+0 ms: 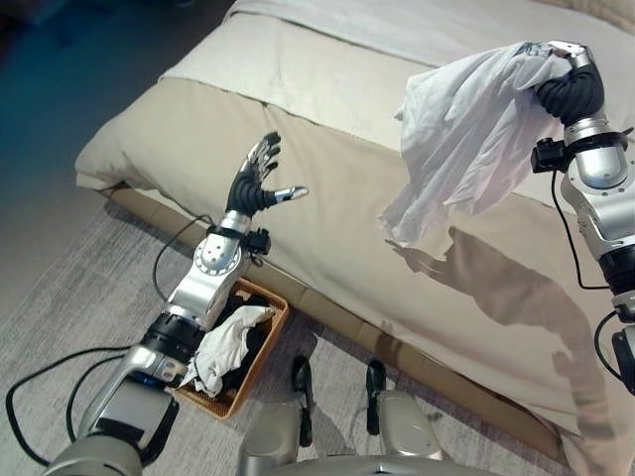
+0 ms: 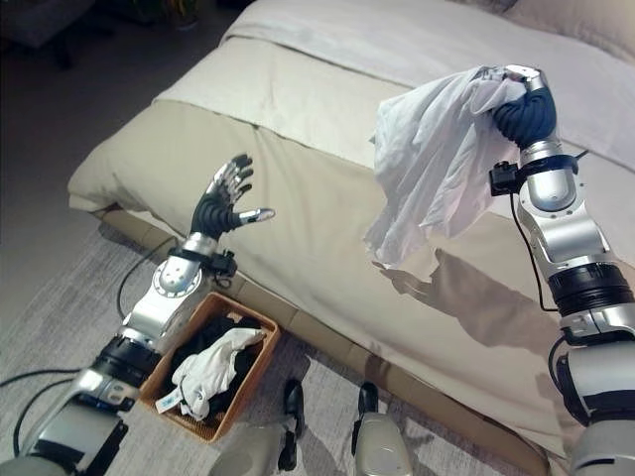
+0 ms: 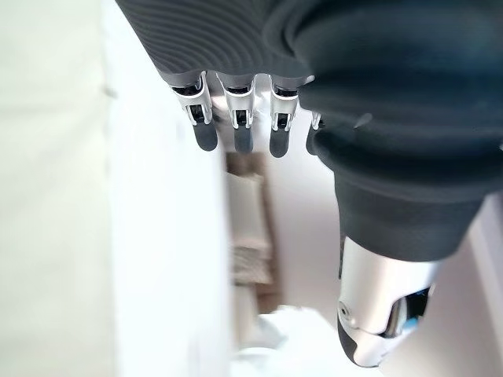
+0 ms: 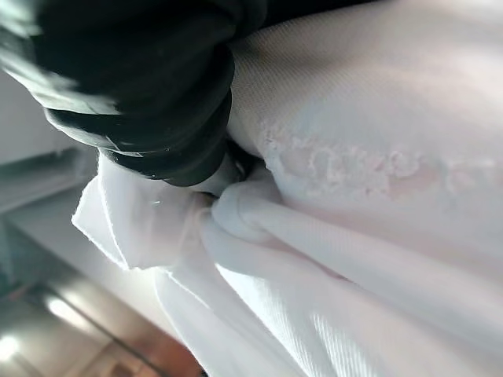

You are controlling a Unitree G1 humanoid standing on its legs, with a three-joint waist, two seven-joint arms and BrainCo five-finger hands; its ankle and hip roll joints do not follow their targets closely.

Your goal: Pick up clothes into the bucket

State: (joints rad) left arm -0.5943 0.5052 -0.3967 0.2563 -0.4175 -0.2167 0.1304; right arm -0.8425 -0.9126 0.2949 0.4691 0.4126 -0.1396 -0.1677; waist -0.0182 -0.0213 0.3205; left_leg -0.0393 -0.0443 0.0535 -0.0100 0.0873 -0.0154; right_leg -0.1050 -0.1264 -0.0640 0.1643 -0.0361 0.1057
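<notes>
1. The right hand (image 2: 523,99) is raised above the beige-covered bed (image 1: 327,208), its fingers bunched round the top of a white, crumpled cloth garment (image 1: 471,139).
2. The garment hangs free in the air from that hand, clear of the bed's cover.
3. The left hand (image 1: 260,178) is lifted over the bed's edge with fingers spread and straight, holding nothing.
4. A brown woven basket (image 2: 256,369) stands on the grey carpet (image 1: 60,307) beside the bed, under the left arm, with white and dark clothes (image 2: 213,369) in it.
</notes>
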